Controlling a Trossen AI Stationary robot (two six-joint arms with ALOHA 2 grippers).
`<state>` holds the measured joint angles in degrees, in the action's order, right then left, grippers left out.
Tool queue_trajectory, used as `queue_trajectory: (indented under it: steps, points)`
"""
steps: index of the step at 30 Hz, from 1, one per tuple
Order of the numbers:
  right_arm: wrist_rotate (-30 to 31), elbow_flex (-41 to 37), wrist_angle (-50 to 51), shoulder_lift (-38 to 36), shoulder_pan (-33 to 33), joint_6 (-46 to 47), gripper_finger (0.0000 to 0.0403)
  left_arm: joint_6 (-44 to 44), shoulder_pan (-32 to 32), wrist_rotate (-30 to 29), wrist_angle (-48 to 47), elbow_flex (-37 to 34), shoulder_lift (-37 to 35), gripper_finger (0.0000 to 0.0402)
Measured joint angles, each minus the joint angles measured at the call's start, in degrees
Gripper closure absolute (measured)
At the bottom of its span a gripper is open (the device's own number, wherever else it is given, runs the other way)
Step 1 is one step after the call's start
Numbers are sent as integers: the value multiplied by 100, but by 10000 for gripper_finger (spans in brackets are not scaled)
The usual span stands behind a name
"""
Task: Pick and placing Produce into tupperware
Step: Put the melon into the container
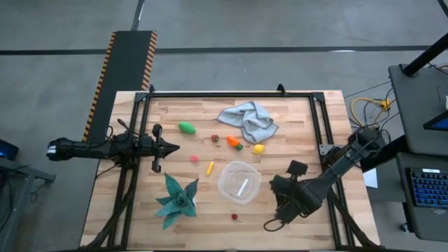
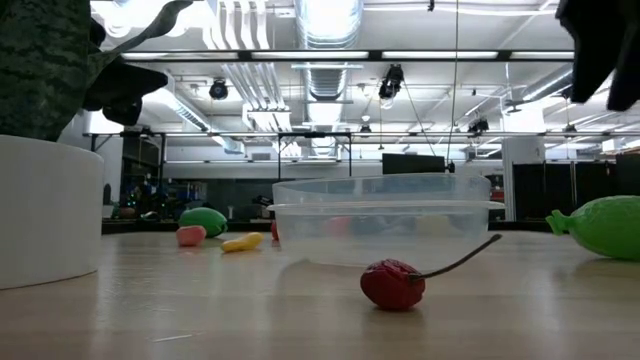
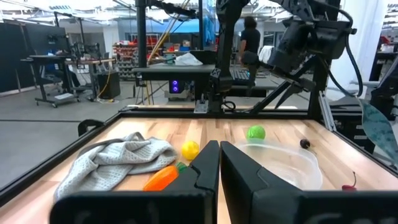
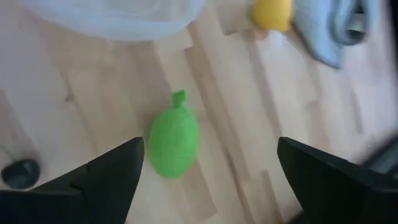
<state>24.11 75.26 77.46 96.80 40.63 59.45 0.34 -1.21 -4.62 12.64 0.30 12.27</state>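
The clear square tupperware (image 1: 239, 180) stands near the table's middle, with only a white strip showing in it. Produce lies around it: a green piece (image 1: 187, 127), a carrot (image 1: 234, 141), a lemon (image 1: 258, 148), a pink piece (image 1: 194, 159), a yellow piece (image 1: 209, 167) and a cherry (image 1: 234, 217). My right gripper (image 4: 210, 149) hangs open just right of the tupperware. A green lime (image 4: 174, 143) on the wood lies between its fingers, untouched, and a dark piece (image 4: 18, 171) lies nearby. My left gripper (image 1: 171, 147) waits shut at the table's left, holding nothing.
A grey-blue cloth (image 1: 248, 119) lies crumpled toward the far edge, by the lemon. A teal spiky plant (image 1: 176, 199) in a white pot (image 2: 40, 210) stands left of the tupperware near the front edge. A black frame rail (image 1: 231, 94) borders the table.
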Motion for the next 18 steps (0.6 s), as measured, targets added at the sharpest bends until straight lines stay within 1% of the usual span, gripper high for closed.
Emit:
queue_trajectory:
  steps: [4,8,14,18]
  points:
    - [-18,-600,-637,-268,-21,-246,42,0,0,0,2,0,39,401]
    - [-12,-1118,-1063,-621,-90,-289,42,-2,0,-2,3,0,22,401]
    - [-507,-2022,-2610,-1334,-278,-684,42,-46,0,-2,7,0,91,401]
    - [-506,-2429,-2767,-1666,-452,-698,42,-48,0,-4,7,0,147,401]
